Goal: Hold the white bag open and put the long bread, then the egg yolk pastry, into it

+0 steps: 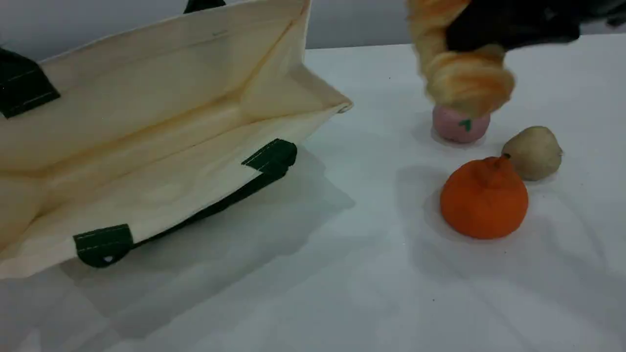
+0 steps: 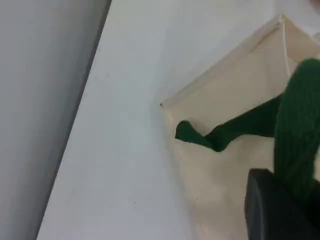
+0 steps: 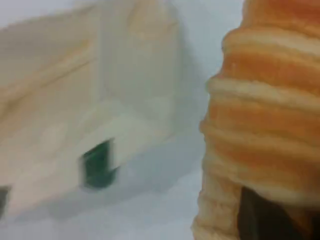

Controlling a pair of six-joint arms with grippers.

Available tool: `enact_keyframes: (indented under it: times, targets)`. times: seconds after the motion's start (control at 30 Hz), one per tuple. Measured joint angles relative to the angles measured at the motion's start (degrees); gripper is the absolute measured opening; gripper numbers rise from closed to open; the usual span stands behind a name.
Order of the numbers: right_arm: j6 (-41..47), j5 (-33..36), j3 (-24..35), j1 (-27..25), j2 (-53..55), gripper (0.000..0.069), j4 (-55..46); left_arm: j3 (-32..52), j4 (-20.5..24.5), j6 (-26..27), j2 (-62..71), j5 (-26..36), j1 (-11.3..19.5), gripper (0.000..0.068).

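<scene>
Scene view, long bread point(image 1: 464, 78) blurred, hiding pink ball point(image 1: 457, 128) top

You have a white bag point(image 1: 171, 98) of matt cream canvas that creases in soft folds. Its handle point(image 2: 300, 125) is dark green woven cord with a coarse ribbed weave. The strap patches point(image 1: 102, 243) are flat green webbing with pale stitching. The long bread point(image 3: 270, 115) is ridged with a dull sheen. The egg yolk pastry point(image 1: 533, 152) is matt and lumpy, and the orange fruit point(image 1: 484, 200) and pink ball point(image 1: 457, 127) are matt. The table point(image 1: 342, 293) is smooth and faintly glossy.
</scene>
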Motion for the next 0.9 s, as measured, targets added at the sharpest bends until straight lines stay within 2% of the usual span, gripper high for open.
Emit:
enact_keyframes:
  times: [0.13, 0.33, 0.43, 0.57, 0.9]
  targets:
    - [-8.64, 3.09, 2.21, 5.99, -1.15, 0.0095, 13.23, 0.0, 0.0, 0.0, 0.0, 0.0, 0.0, 0.0082]
    - [-18.07, 2.01, 2.16, 12.77, -1.15, 0.0095, 30.61, 0.0, -0.21, 0.0, 0.0, 0.0, 0.0, 0.0082]
    - [-19.29, 1.1, 1.99, 14.79, -0.35, 0.0095, 33.62, 0.0, -0.4, -0.07, 0.0, 0.0, 0.0, 0.0082]
    - [-19.29, 0.62, 1.99, 15.05, 2.58, 0.0095, 33.76, 0.0, -0.43, -0.18, 0.0, 0.0, 0.0, 0.0082]
    - [-19.49, 5.96, -0.07, 15.0, 10.03, 0.0092, 33.5, 0.0, -0.96, -0.18, 0.0, 0.0, 0.0, 0.0082]
